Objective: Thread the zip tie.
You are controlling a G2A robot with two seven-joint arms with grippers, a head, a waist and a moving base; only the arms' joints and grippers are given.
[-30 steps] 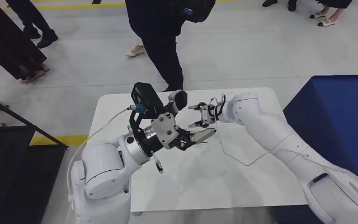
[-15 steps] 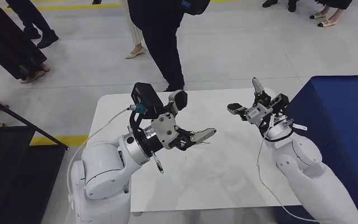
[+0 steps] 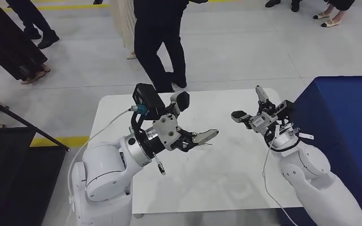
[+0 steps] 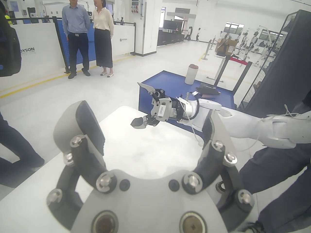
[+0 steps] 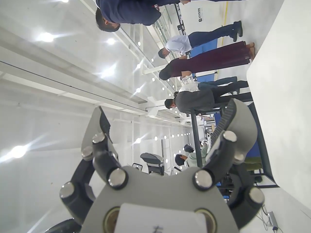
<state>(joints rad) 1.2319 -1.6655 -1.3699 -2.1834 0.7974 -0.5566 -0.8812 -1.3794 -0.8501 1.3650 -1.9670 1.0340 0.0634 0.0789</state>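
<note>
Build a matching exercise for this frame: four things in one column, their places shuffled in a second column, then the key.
Things:
1. left gripper
2. right gripper
3. white lidded cup
4. blue stand

Places:
A. upright on top of the blue stand
B. next to the white table
C. above the white table's middle
D. raised near the table corner closest to the blue stand

Pairs: 1-C; 2-D; 3-A; 4-B

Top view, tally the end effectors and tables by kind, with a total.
End effectors: 2, the left end effector and the right end effector, both open.
Tables: 2, the white table and the blue table.
Total: 4.
</note>
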